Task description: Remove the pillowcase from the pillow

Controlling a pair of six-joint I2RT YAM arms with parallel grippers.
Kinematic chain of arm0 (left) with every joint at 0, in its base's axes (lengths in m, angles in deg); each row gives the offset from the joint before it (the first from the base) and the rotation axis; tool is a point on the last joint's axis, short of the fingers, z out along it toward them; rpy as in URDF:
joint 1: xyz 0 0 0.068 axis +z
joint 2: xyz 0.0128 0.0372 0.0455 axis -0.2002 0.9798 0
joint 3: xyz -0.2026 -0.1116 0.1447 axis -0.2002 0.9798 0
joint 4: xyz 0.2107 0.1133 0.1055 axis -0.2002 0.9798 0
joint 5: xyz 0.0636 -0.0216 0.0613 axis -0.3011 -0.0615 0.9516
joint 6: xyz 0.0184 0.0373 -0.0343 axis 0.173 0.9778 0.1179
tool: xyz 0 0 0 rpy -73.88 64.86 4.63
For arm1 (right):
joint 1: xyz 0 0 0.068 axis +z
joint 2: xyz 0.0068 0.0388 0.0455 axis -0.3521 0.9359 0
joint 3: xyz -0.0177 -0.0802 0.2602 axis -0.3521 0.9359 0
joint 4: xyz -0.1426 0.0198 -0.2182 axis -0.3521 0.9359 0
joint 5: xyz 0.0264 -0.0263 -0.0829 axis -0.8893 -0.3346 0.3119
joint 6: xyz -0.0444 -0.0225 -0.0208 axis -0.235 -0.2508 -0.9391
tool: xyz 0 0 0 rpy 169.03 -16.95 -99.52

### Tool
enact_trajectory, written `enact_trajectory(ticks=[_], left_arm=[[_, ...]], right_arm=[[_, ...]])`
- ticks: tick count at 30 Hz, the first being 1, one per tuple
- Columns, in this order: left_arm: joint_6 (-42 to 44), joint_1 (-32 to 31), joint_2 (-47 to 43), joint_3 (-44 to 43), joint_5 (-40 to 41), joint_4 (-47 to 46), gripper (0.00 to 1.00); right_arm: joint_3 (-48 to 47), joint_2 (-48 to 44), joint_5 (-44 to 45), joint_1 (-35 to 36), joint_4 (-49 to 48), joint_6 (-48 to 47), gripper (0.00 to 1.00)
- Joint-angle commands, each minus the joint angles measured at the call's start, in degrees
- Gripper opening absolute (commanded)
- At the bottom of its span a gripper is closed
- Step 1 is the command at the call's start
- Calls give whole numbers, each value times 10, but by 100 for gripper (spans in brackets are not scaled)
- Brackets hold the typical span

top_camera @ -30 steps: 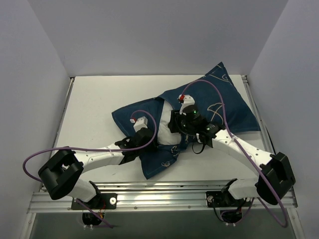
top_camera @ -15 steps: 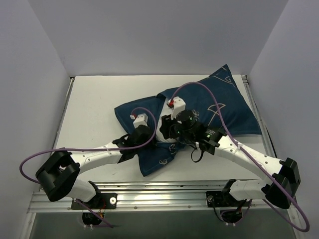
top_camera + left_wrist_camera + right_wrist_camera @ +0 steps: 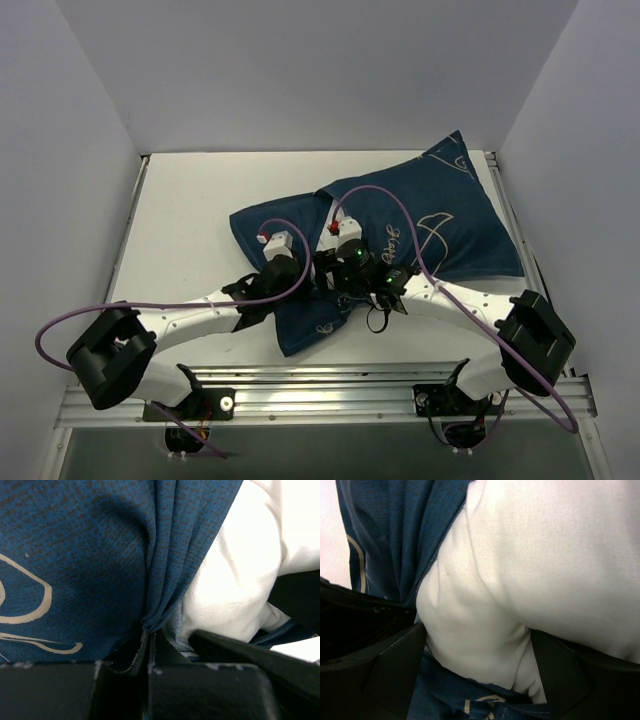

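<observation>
White bench (image 3: 180, 220), grey walls. Nearest, the left hand (image 3: 150, 641) is clamped on a gathered pleat of the pillowcase (image 3: 75, 545). The right hand (image 3: 477, 632) stands wide astride the bared pillow (image 3: 545, 555) corner. It should close on white stuffing only, clear of navy cloth. Overhead shows the covered bulk reaching the far right corner; only the wrist views show the grips.

Your white table (image 3: 190, 230) carries the navy pillowcase (image 3: 455, 215), lying crumpled from the table's middle toward its far-right corner.
</observation>
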Motion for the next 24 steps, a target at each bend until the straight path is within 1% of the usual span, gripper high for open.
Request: enact_trajectory(ticks=[1,5,8,11,17,19,21,22,23,24], left_arm=[[6,3,7,26,-3,58,2],[2,3,6,30,-7,56,2],[-2,3,3,34,-8,58,2],[-7,3,-4,40,-9,63,2],[-11,3,-17,45,-8,66,2],[-11,3,-17,42,-8,66,2],[-11,3,-14,40,-9,70,2],[-13,3,-15,38,-14,71,2],[-16,3,-17,37,-16,75,2],[-19,2,-23,36,-20,82,2]], right_arm=[[27,18,69,-23,-7,21,82],[38,45,94,-29,-16,23,86],[43,71,108,-30,-23,24,85],[45,96,98,-33,-30,26,85],[14,163,66,-29,2,24,95],[2,199,66,-27,20,26,96],[-13,220,66,-26,27,28,90],[-17,238,67,-27,33,29,83],[-22,242,73,-27,36,33,58],[-27,245,82,-27,36,34,43]])
